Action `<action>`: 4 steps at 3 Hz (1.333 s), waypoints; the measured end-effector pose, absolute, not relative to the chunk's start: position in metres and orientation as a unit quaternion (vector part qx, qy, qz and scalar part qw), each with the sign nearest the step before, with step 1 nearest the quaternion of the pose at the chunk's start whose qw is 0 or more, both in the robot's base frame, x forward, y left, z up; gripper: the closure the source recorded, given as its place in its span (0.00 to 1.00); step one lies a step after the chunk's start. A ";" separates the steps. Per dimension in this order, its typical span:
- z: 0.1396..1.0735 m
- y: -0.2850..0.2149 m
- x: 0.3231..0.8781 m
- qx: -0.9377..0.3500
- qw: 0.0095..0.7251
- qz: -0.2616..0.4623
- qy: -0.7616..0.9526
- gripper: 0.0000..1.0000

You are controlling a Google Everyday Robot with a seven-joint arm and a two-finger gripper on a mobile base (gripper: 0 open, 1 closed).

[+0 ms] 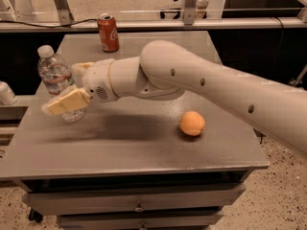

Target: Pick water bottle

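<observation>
The water bottle (54, 74) is clear ribbed plastic with a white cap and stands near the left edge of the grey table (144, 143). My gripper (72, 86) has reached it from the right. One cream finger (66, 102) lies across the front of the bottle's lower part, and the other finger (82, 67) sits just right of and behind the bottle. The jaws stand apart with the bottle between them. The bottle rests on the table. Its base is partly hidden by the near finger.
A red soda can (108, 32) stands at the table's back. An orange (192, 123) lies right of the middle. My white arm (201, 87) spans the table from the right. A white object (5, 93) sits off the table's left edge. Drawers are below the tabletop.
</observation>
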State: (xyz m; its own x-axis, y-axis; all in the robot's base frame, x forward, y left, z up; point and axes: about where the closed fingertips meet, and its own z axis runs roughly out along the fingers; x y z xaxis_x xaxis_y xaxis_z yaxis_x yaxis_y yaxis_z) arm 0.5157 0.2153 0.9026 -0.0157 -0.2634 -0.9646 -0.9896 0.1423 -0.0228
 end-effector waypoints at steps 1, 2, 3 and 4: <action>0.902 0.227 0.511 -0.520 0.470 0.405 0.587 0.41; 0.901 0.231 0.508 -0.516 0.473 0.412 0.583 0.64; 0.903 0.229 0.508 -0.512 0.478 0.416 0.580 0.89; 0.913 0.214 0.515 -0.510 0.489 0.404 0.581 1.00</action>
State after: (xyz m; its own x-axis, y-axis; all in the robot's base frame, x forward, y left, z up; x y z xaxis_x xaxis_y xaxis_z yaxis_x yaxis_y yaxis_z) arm 0.5147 0.2136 0.9127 -0.0021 -0.1977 -0.9803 -0.9878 0.1528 -0.0287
